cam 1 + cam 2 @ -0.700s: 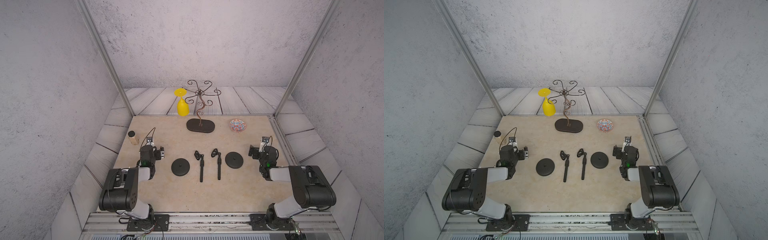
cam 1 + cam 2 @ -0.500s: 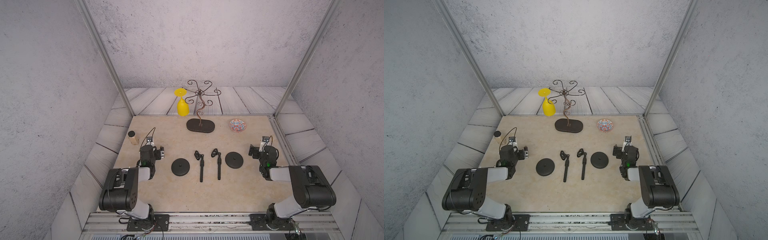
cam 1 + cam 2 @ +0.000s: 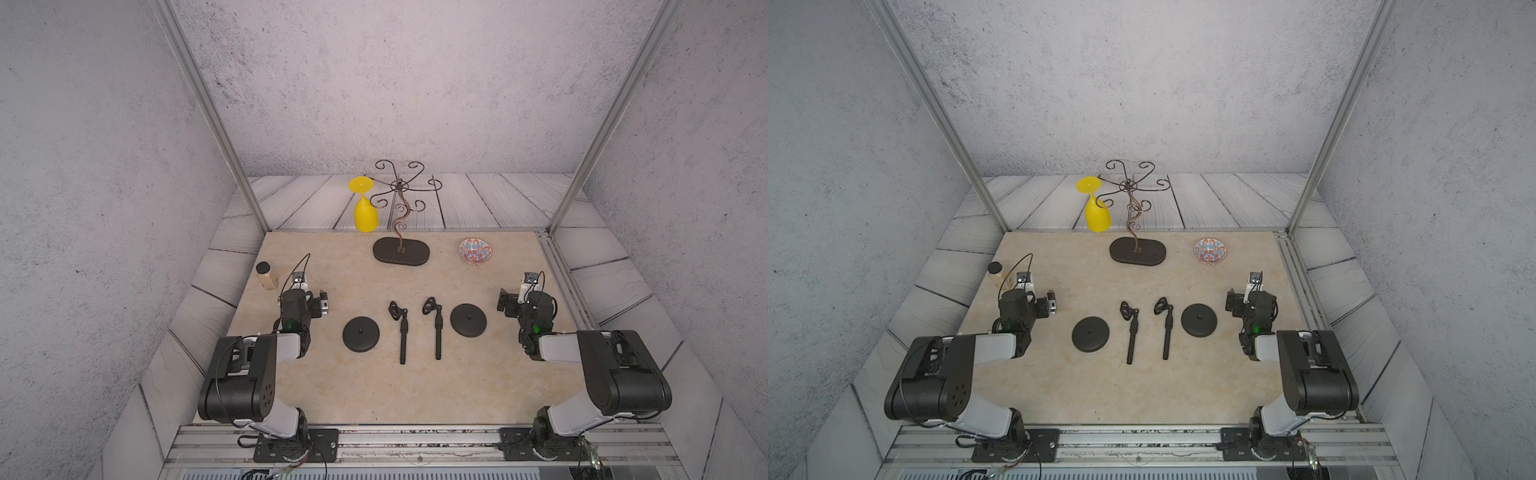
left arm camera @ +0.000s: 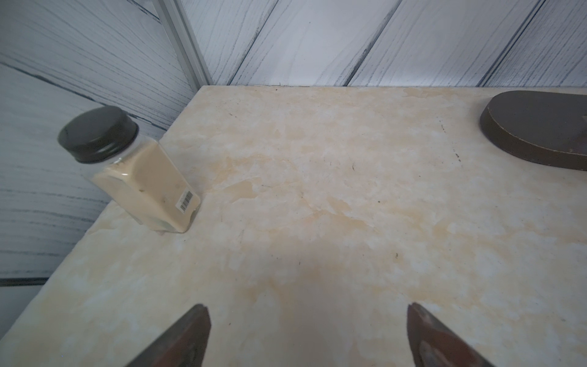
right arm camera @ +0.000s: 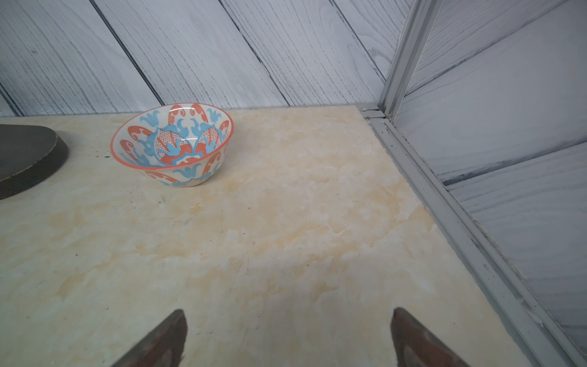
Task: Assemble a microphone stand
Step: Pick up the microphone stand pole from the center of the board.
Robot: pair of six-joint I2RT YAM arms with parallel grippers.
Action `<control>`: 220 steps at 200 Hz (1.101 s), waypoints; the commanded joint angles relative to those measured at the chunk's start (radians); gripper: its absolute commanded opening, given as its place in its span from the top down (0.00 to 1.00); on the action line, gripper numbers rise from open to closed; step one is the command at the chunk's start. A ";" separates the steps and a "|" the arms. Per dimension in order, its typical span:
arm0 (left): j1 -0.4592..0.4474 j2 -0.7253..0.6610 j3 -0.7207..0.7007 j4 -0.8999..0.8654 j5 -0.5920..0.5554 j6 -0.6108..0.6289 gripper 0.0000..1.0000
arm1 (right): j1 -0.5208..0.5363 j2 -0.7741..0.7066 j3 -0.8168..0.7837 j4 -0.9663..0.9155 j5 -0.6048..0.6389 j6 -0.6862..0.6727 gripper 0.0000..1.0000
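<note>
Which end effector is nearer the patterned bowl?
Right. The right end effector sits short of the bowl, on its side of the table; the left end effector is across the table, near the jar.

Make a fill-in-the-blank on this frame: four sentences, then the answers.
1. The poles lie flat between two round ____.
2. The yellow goblet beside the wire rack is upside ____.
3. The left gripper and right gripper are both ____, holding nothing.
4. The patterned bowl is ____.

Answers: bases; down; open; empty.
</note>
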 commanded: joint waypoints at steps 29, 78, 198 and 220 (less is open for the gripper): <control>0.008 0.004 0.015 0.019 -0.009 0.011 0.02 | 0.002 0.019 0.011 0.021 0.008 -0.007 0.01; 0.000 -0.243 0.294 -0.630 -0.011 -0.083 0.02 | 0.022 -0.258 0.278 -0.725 -0.086 0.076 0.01; -0.281 -0.640 0.101 -0.901 0.223 -0.462 0.14 | 0.585 -0.019 0.510 -1.205 -0.154 0.487 0.36; -0.310 -0.643 0.081 -0.915 0.241 -0.471 0.14 | 0.630 0.021 0.516 -1.217 -0.124 0.507 0.46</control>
